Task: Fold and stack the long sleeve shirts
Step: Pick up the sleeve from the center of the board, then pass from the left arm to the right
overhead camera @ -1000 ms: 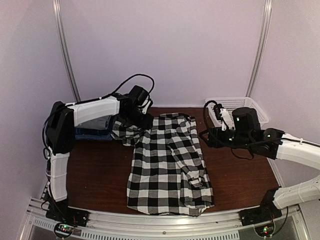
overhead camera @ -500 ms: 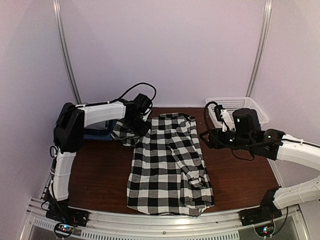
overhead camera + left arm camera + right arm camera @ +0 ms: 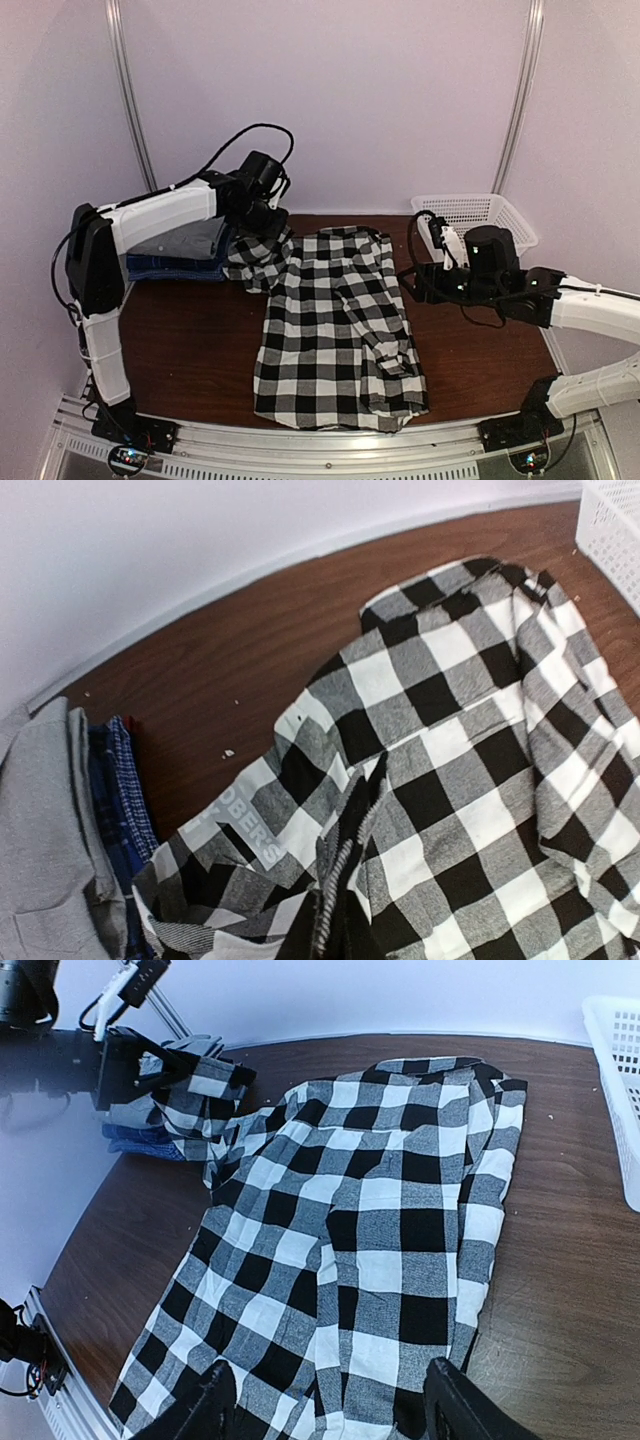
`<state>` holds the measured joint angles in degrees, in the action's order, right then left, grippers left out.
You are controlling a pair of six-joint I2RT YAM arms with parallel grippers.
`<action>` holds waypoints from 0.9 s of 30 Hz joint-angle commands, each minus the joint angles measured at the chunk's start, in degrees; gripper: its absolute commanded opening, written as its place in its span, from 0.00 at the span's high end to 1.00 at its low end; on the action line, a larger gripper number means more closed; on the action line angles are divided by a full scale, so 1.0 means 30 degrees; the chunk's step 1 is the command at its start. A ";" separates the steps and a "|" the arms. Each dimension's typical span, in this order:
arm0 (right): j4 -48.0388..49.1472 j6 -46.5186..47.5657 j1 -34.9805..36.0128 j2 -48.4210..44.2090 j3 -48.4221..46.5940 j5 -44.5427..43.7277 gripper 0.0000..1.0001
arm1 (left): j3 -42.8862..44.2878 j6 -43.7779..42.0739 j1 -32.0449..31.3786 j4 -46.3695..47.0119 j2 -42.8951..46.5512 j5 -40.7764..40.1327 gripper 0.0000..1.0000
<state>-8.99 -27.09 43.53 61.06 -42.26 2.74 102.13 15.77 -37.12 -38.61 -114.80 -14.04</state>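
A black-and-white plaid long sleeve shirt (image 3: 335,320) lies spread on the wooden table (image 3: 200,350). One sleeve (image 3: 255,262) trails toward the back left. My left gripper (image 3: 266,216) is shut on the bunched cloth of that sleeve (image 3: 340,880) and holds it off the table; the right wrist view shows the same grip (image 3: 190,1065). Its fingers are visible at the bottom centre of the left wrist view. My right gripper (image 3: 335,1412) stands open just above the shirt's right edge (image 3: 415,275), holding nothing. A folded light grey shirt (image 3: 185,240) rests on folded dark blue ones (image 3: 170,268) at the left.
A white mesh basket (image 3: 480,215) stands at the back right corner, close behind my right arm. The wall runs along the table's far edge. Bare wood shows at the left front and to the right of the plaid shirt.
My left gripper has closed on the plaid sleeve and risen toward the back left, lifting the cloth. My right gripper has opened a little wider and hardly moved.
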 commanded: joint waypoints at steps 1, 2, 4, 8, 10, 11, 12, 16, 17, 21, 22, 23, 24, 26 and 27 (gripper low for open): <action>0.1818 -0.0227 0.0092 -0.0393 0.0519 0.0163 0.34 | -0.0935 -0.0081 0.0070 0.1284 0.2242 0.0658 0.93; 0.2063 -0.0227 0.0108 -0.0400 0.0584 0.0198 0.33 | -0.1153 -0.0072 0.0070 0.1424 0.2626 0.1087 0.93; 0.2683 -0.0163 0.0098 -0.0445 0.0666 0.0320 0.32 | -0.1669 -0.0282 0.0070 0.1834 0.3336 0.2258 0.93; 0.3934 0.0675 0.0095 -0.0367 0.0599 0.0677 0.29 | -0.2827 -0.1283 0.0070 0.2849 0.4837 0.5685 0.93; 0.4393 0.1256 0.0102 -0.0295 0.0461 0.0795 0.26 | -0.3319 -0.1852 0.0070 0.3266 0.5393 0.7509 0.93; 0.4626 0.1551 0.0091 -0.0249 0.0368 0.0922 0.25 | -0.3505 -0.2121 0.0070 0.3313 0.5620 0.8217 0.93; 0.4853 0.1863 0.0107 -0.0199 0.0261 0.1099 0.24 | -0.3649 -0.2316 0.0070 0.3344 0.5791 0.8825 0.93; 0.5755 0.3181 0.0110 0.0552 -0.0356 0.2892 0.21 | -0.4235 -0.3096 0.0070 0.3376 0.6182 1.1816 0.93; 0.5891 0.3487 0.0095 0.0849 -0.0580 0.3557 0.21 | -0.4334 -0.3276 0.0070 0.3378 0.6202 1.2652 0.93; 0.6238 0.4444 0.0137 0.2196 -0.1526 0.5783 0.20 | -0.4824 -0.3783 0.0070 0.3401 0.6173 1.5699 0.92; 0.6413 0.4619 0.0121 0.2502 -0.1704 0.6004 0.20 | -0.4946 -0.3879 0.0077 0.3406 0.6160 1.6206 0.92; 0.6600 0.4769 0.0137 0.2807 -0.1922 0.6255 0.20 | -0.5063 -0.3967 0.0043 0.3407 0.6140 1.6811 0.92; 0.6898 0.4835 0.0139 0.3080 -0.2065 0.6292 0.20 | -0.5170 -0.4055 0.0041 0.3404 0.6116 1.7374 0.91; 0.7518 0.4892 0.0129 0.3762 -0.2435 0.6516 0.20 | -0.5360 -0.4210 0.0019 0.3406 0.5973 1.8432 0.90; 0.7763 0.4906 0.0120 0.4158 -0.2715 0.6885 0.20 | -0.5448 -0.4265 -0.0002 0.3407 0.5916 1.8796 0.89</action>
<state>9.28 -14.66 43.64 70.59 -47.09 18.48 86.67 5.39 -37.12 -31.07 -97.84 32.56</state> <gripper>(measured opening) 0.805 0.098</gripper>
